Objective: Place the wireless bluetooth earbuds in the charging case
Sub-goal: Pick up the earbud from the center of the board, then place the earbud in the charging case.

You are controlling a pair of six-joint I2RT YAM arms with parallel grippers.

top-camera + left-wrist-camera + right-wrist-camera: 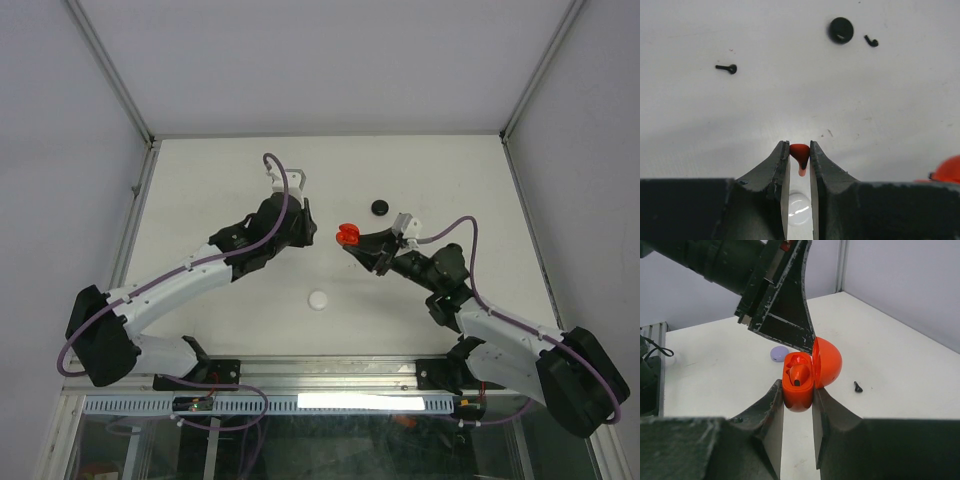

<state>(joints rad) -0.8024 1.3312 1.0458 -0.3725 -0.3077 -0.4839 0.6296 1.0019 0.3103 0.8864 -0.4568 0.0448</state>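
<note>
1. The left gripper (799, 144) is closed to a narrow gap on a red earbud (799, 151), which is pinched by its rounded head between the two fingertips, with its stem running back into the slot between the fingers
2. The right gripper (798, 388) is clamped on the lower half of a red charging case (799, 396), which is held upright above the table (790, 100) with its lid (829, 362) swung open to the right in the right wrist view
3. A second red earbud (799, 375) is seen seated in the nearer well of the open case; whether the well behind it is filled cannot be told
4. The left gripper's fingers are held to the left of the open case in the top view, with a clear gap between them and it
5. In the top view the two grippers are brought together near the middle of the table, with the red charging case between them
6. A white case (318, 299) is seen lying on the table nearer the arm bases than either gripper, and it shows through the slot of the left gripper in the left wrist view
7. A black case (841, 30) is seen on the far side of the table, with a black earbud (871, 41) just beside it and the other black earbud (727, 68) well apart to the left in the left wrist view
8. A lavender case (779, 353) is seen on the table beyond the red charging case in the right wrist view
</note>
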